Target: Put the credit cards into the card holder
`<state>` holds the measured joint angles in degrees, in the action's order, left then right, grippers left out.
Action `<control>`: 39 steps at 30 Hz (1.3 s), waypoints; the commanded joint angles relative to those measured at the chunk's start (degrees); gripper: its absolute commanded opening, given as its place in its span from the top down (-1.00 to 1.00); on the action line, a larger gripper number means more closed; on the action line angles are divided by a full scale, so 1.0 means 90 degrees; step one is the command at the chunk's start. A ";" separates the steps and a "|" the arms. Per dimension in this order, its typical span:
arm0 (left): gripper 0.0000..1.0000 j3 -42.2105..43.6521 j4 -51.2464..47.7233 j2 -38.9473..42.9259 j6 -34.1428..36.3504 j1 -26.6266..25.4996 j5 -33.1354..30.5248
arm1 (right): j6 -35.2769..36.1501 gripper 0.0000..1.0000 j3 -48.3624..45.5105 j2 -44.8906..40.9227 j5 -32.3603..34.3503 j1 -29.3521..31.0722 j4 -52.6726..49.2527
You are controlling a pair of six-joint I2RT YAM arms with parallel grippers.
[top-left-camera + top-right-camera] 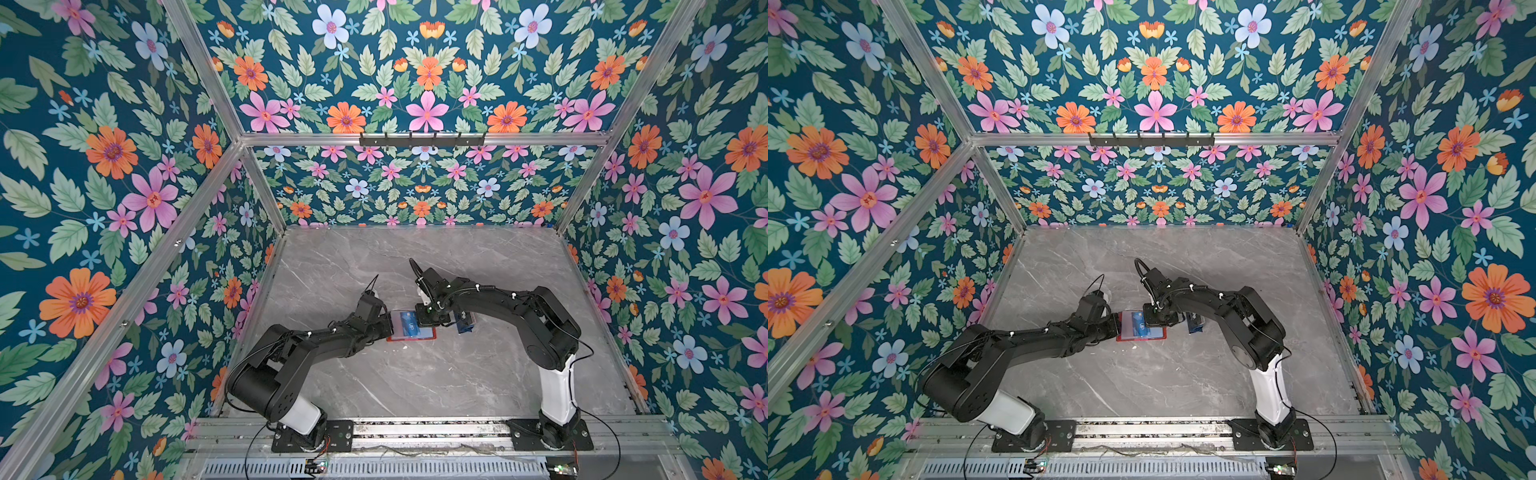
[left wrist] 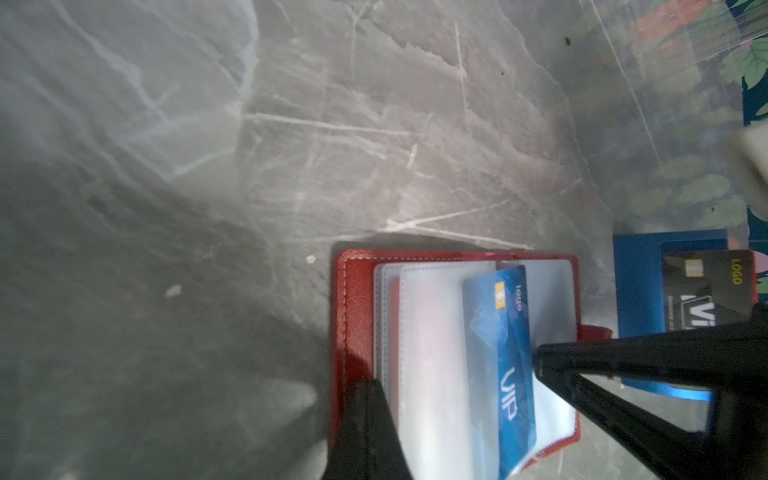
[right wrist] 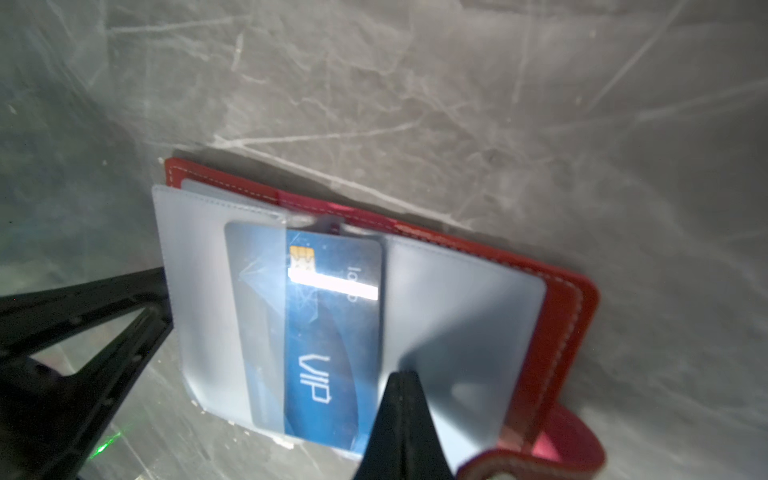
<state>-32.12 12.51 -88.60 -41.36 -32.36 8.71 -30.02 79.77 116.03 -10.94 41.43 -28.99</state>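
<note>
The card holder (image 1: 411, 338) (image 1: 1142, 338) lies open on the grey table, red cover down and pale clear sleeves up. A blue credit card (image 3: 332, 332) (image 2: 513, 374) marked VIP sits half under one sleeve, half bare. My right gripper (image 3: 403, 376) (image 1: 430, 322) is shut, its tip on the clear sleeve right beside the card's bare long edge. Shut as well, my left gripper (image 2: 370, 386) (image 1: 388, 326) rests its tip on the sleeves at the card holder's (image 2: 357, 299) (image 3: 565, 332) opposite side. A black credit card (image 2: 706, 291) lies in a small blue tray (image 2: 636, 291).
The blue tray (image 1: 464, 328) (image 1: 1195, 326) stands just right of the card holder, partly under the right arm. The snap tab (image 3: 573, 440) sticks out from the cover's edge. Floral walls with metal frame posts close in the table on three sides.
</note>
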 commanded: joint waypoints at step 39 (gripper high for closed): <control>0.96 0.0136 -0.0619 0.0041 0.0085 -0.0018 0.0019 | 0.0130 0.96 0.0682 0.0429 -0.0118 0.0182 -0.0526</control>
<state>-31.31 13.39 -88.16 -41.34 -32.36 8.60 -28.27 85.36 119.22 -11.79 42.96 -32.82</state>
